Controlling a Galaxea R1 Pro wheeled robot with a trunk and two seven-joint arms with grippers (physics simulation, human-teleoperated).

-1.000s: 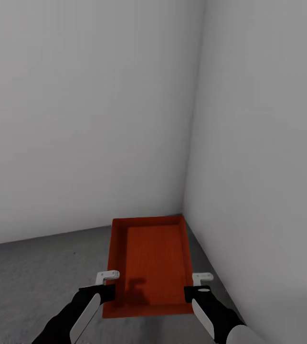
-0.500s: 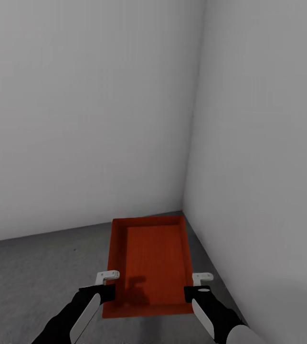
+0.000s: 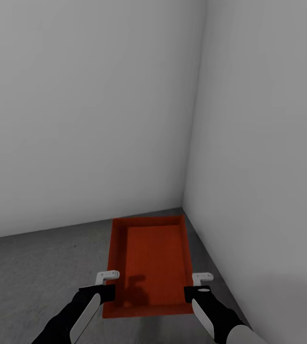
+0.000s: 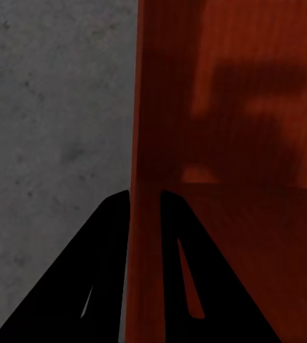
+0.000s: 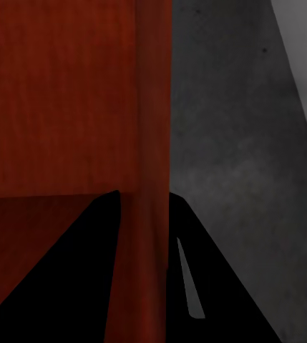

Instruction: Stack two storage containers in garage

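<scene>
An orange-red storage container (image 3: 153,253) lies lengthwise in front of me, over the dark grey concrete floor (image 3: 38,272) in the corner of the garage. My left gripper (image 3: 108,288) is shut on its left long wall near the front end. On the opposite long wall my right gripper (image 3: 196,288) is shut too. In the left wrist view the container wall (image 4: 147,107) runs between the two black fingers of the left gripper (image 4: 144,196). The right wrist view has the wall (image 5: 153,93) clamped the same way in the right gripper (image 5: 144,194). Whether the container rests on the floor I cannot tell.
Two plain grey-white walls meet just past the container's far end: the back wall (image 3: 77,119) and the right wall (image 3: 268,143). The right wall stands close to the container's right side. Bare concrete stretches away to the left.
The shadow on the container's bottom has shifted slightly. Arms and container hold the same place.
</scene>
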